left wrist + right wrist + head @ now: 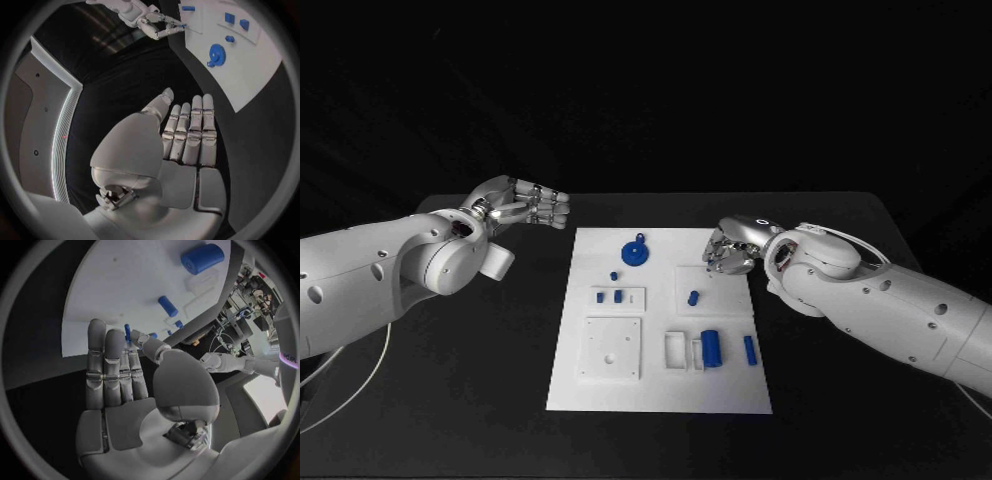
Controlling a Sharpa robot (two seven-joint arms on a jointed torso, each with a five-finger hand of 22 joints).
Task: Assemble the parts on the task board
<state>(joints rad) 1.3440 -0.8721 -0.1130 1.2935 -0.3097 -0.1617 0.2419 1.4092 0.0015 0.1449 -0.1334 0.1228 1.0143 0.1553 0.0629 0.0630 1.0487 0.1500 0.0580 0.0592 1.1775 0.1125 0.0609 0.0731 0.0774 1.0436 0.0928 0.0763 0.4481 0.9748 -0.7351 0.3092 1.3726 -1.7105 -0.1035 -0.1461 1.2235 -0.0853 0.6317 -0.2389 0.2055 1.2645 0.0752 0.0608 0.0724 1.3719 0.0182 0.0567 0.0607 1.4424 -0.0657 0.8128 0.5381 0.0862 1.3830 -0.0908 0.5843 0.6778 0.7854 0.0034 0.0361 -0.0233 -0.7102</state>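
The white task board (661, 390) lies in the middle of the black table. At its far end sits a blue gear-like part (635, 252) (215, 55), with small blue pieces (609, 296) and a blue peg (694, 297) (167, 306) nearer. A blue cylinder (713, 347) (202, 259) and a slim blue piece (750, 348) lie lower right. My right hand (730, 248) (119, 375) hovers at the board's far right edge and pinches a thin blue pin (127, 333) between thumb and a finger. My left hand (524, 208) (187, 140) stays off the board's far left corner, fingers straight, holding nothing.
White raised blocks with recesses (615, 350) (678, 350) stand on the board's near half. Black table surface (473, 380) stretches on both sides of the board. The right hand (157, 25) also shows far off in the left wrist view.
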